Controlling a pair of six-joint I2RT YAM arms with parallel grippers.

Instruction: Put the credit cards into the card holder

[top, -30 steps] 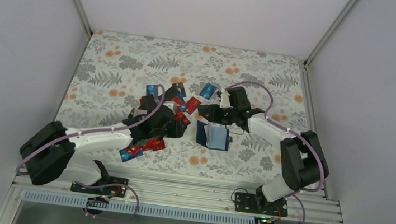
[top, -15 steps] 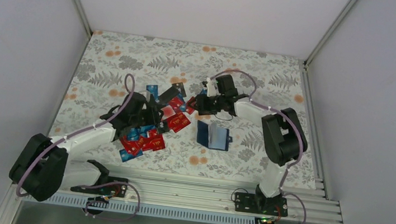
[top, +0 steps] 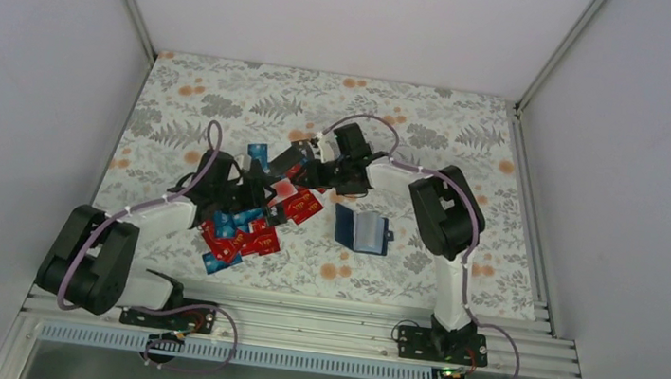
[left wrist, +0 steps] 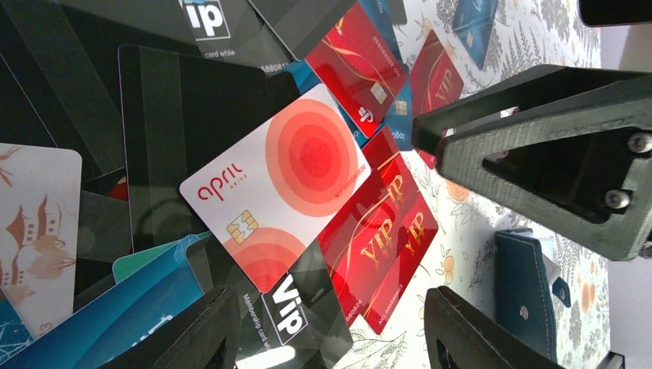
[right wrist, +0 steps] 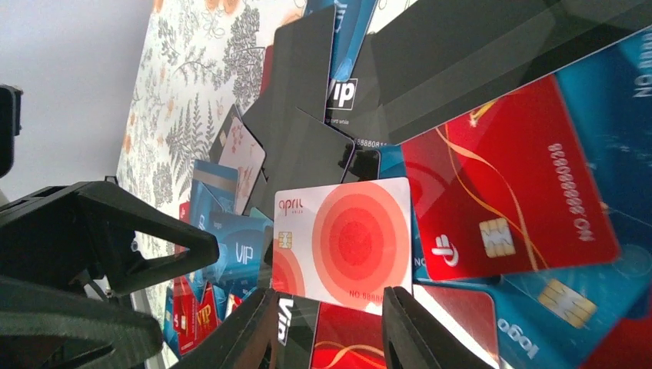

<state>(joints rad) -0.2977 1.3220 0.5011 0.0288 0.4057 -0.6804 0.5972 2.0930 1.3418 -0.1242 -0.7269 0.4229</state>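
The credit cards (top: 257, 214) lay in a loose heap at the middle of the flowered table (top: 227, 101), with red, blue and black ones overlapping. On top sat a white card (left wrist: 284, 184) with orange-red rings, a chip and the word "april". A number starting "NO" ran along its edge. Beside it, on the side toward the card holder (top: 360, 231), lay red VIP cards (left wrist: 388, 246) lettered in gold. Partly under it was a black Vip card (left wrist: 291, 319) with small print reading "Membership card". In the right wrist view a red chip card (right wrist: 507, 192) carried a white mark and a number beginning "NO". A blue card (right wrist: 244, 252) read "VIP" and a second blue card (right wrist: 538, 327) read "logo".

The left claw (left wrist: 330, 311) hung over the left side of the heap. Its jaws stood well apart, with only flat-lying cards below them. The right claw (right wrist: 329, 304) faced it from the far right. Its jaws were only narrowly parted at the white card's edge, with no card seen pinched.

The card holder lay open, light blue inside, to the right of the heap and apart from it.
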